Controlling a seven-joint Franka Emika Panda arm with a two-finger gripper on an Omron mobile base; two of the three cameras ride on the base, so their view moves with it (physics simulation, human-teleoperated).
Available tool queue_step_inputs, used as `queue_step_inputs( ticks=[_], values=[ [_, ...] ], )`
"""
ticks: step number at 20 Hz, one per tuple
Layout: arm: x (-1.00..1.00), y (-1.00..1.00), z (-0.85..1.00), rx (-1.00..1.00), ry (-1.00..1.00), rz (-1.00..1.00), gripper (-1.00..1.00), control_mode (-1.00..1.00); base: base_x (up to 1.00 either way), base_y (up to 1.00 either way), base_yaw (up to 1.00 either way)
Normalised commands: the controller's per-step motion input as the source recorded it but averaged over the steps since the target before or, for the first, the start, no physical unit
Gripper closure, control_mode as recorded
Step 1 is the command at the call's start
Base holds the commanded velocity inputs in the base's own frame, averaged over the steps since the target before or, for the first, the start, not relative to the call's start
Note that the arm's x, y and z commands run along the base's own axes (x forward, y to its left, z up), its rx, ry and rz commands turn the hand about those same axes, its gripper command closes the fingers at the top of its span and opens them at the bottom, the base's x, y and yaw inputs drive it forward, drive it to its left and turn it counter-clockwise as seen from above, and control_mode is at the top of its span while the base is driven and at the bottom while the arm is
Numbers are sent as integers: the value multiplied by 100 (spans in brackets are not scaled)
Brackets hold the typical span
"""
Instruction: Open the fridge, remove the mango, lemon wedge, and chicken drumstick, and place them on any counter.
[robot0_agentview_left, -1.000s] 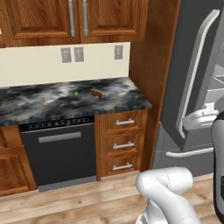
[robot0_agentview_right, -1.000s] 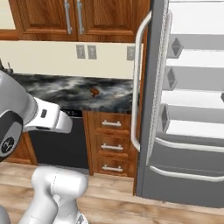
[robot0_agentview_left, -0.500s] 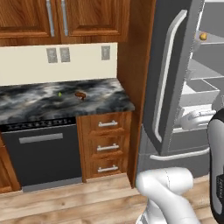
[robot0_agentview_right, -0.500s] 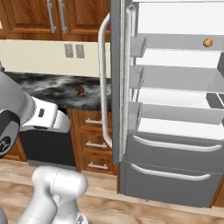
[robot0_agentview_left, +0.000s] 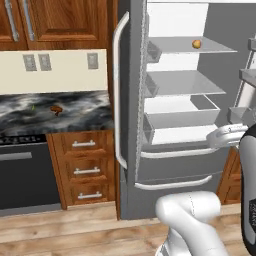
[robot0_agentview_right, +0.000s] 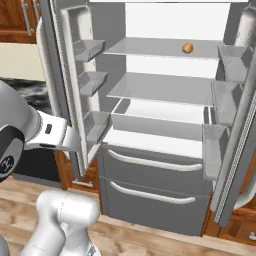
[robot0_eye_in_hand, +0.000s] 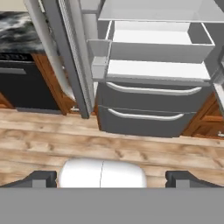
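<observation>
The fridge (robot0_agentview_left: 170, 165) stands with both doors swung open, its white shelves bare except for the mango (robot0_agentview_left: 196, 44), a small orange-yellow fruit on the upper shelf (robot0_agentview_right: 187, 48). On the counter (robot0_agentview_left: 85, 112) to the left lie the dark chicken drumstick (robot0_agentview_left: 56, 109) and the tiny lemon wedge (robot0_agentview_left: 33, 106). My gripper (robot0_eye_in_hand: 111, 179) is open with nothing between its fingers, held back from the fridge (robot0_eye_in_hand: 144, 100) and looking down at its two lower drawers and the floor.
The open left fridge door (robot0_agentview_left: 127, 100) stands between counter and fridge interior; the right door (robot0_agentview_right: 240, 125) swings out on the other side. Below the counter sit a black dishwasher (robot0_agentview_left: 20, 175) and wooden drawers (robot0_agentview_left: 82, 170). Wooden floor (robot0_eye_in_hand: 52, 140) lies before the fridge.
The whole picture has shifted: the base has moved so the fridge interior now fills the views and the counter sits far left. The gripper stays open.
</observation>
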Motion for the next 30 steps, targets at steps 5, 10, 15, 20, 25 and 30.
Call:
queue_step_inputs(
  ticks=[5, 10, 15, 20, 25, 30],
  values=[
    [0, 0, 0, 0, 0, 0, -100, 100, 9, -86, 9],
    [0, 0, 0, 0, 0, 0, -100, 100, 3, -35, 0],
    [0, 0, 0, 0, 0, 0, -100, 100, 6, -1, 0],
    [0, 0, 0, 0, 0, 0, -100, 100, 49, 2, 0],
    [0, 0, 0, 0, 0, 0, -100, 100, 65, -3, 0],
    [0, 0, 0, 0, 0, 0, -100, 100, 62, -9, -4]
  ],
)
